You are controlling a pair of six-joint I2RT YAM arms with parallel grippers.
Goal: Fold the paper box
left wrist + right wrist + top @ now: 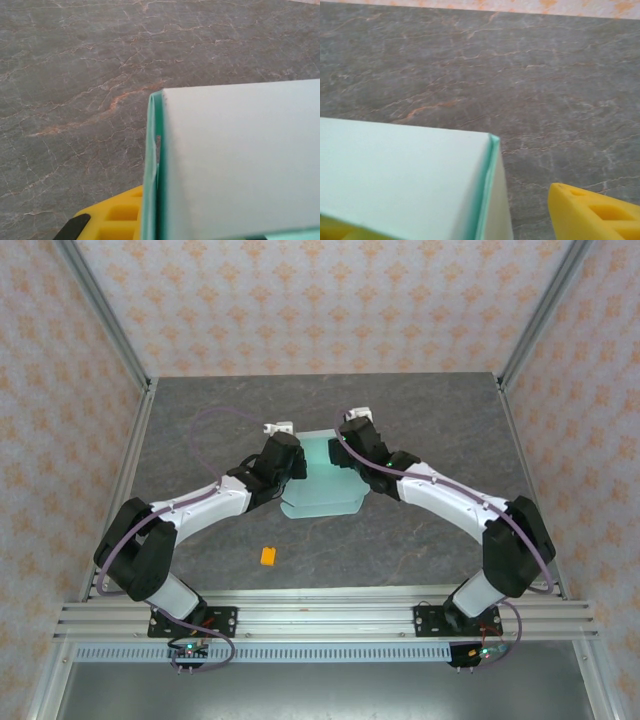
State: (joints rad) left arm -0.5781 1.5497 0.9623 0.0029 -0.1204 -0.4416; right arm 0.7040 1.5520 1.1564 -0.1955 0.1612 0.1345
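2 paper box (322,483) flanks beneath left arm (268,472) and right arm (378,466)

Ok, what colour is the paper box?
The paper box is pale mint-teal, clearest in the top external view.

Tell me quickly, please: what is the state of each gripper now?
Left gripper: shut on the paper box.
Right gripper: open, jaws apart around the paper box's edge.

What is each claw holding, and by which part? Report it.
The left claw pinches the box by a folded-up panel's edge; the right claw stands open around another panel, gripping nothing.
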